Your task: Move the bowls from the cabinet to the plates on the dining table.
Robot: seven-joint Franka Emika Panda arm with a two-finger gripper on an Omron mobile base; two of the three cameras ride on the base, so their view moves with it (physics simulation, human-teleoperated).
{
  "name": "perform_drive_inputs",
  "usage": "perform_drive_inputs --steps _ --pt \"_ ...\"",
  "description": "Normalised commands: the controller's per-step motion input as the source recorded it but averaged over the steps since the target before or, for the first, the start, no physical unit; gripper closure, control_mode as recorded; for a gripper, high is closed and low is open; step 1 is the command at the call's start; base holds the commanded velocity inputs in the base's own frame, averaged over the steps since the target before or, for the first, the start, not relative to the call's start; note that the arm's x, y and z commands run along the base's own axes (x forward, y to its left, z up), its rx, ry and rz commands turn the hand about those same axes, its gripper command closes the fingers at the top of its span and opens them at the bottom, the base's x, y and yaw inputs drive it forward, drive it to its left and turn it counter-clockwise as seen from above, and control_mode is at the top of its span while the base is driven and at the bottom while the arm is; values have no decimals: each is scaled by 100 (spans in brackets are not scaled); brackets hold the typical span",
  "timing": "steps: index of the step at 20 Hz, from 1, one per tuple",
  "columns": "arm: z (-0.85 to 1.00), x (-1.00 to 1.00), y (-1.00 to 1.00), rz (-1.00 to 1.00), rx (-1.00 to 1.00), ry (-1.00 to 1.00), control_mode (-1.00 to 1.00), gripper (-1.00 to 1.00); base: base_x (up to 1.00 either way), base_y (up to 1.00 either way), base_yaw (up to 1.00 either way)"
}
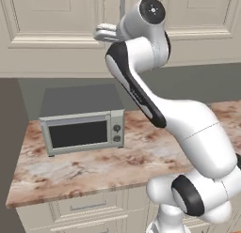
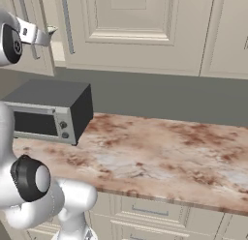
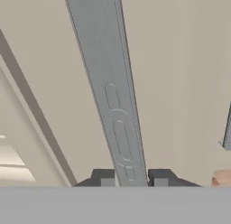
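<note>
Gripper (image 3: 131,179) clamped on the cabinet's grey bar handle (image 3: 110,90).
The cabinet (image 1: 56,34) hangs above the toaster oven (image 1: 84,126); the marbled counter (image 2: 160,152) lies beneath the oven.

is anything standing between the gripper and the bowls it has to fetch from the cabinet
Yes. The cream raised-panel cabinet door stands in the way; no bowls are in sight. In the hand view the two-finger gripper is shut on that door's long grey bar handle, one dark tip on each side.

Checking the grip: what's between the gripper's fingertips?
The cabinet door's grey handle runs between the fingertips in the hand view, gripper shut on it.
</note>
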Motion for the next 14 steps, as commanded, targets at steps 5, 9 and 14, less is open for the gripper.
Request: perform_drive_inputs --steps 5,9,14 --pt "-16 -54 41 1 0 -13 -100 100 0 0 0" --pt "-1 -59 50 2 0 -6 -100 100 0 0 0" --pt "-6 -50 51 2 0 -1 -100 100 0 0 0"
